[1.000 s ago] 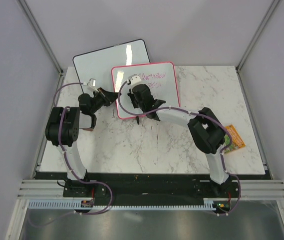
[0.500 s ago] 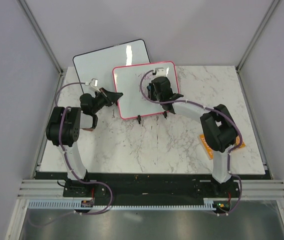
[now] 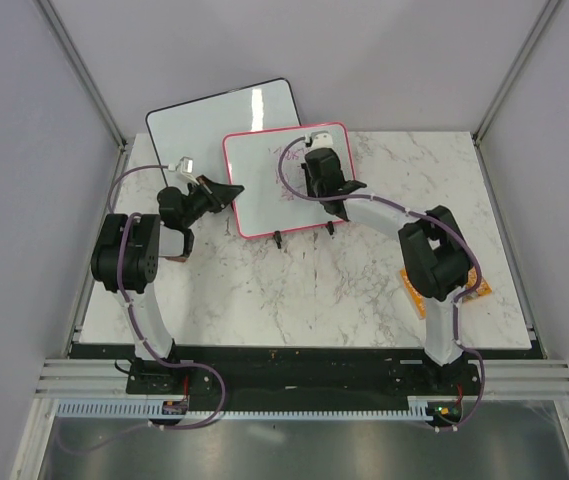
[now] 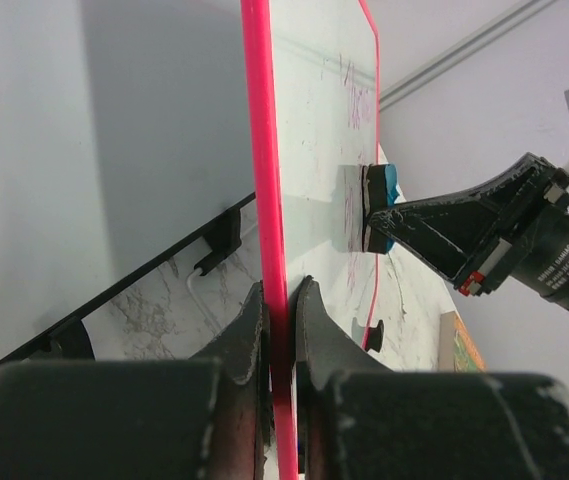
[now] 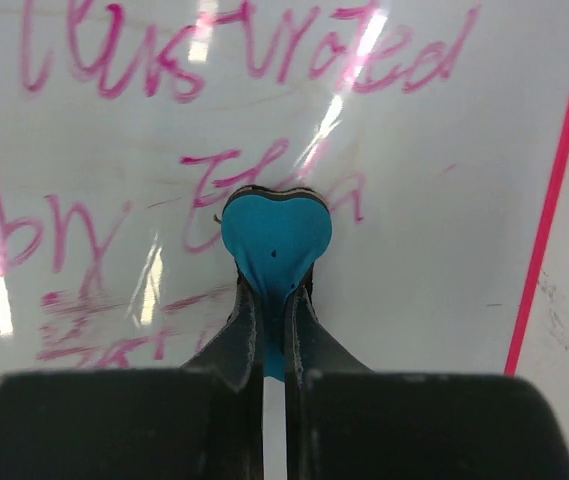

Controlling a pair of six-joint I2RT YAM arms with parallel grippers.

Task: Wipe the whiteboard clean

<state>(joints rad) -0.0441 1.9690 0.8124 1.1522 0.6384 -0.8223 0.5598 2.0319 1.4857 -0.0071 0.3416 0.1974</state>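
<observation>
Two boards and one eraser here: the pink-framed whiteboard (image 3: 264,190) stands mid-back on the white marble counter (image 3: 294,290) with the black-framed board (image 3: 214,120) behind it, left fingers (image 4: 249,325) clamped on its edge, right fingers (image 5: 239,330) pinching the teal eraser (image 5: 276,235) against it, plain grey walls (image 3: 384,60) all around.

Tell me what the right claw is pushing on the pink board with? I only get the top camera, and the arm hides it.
Observer: The right claw is shut on a teal, heart-shaped eraser that is pressed against the whiteboard.
Operator: Is all the writing gone?
Observer: No. Pink handwriting runs above and to the left of the eraser, and there are smudged lines at the lower left.
Operator: And what's the left claw doing?
Observer: The left claw is shut on the board's pink frame, gripping it edge-on.
</observation>
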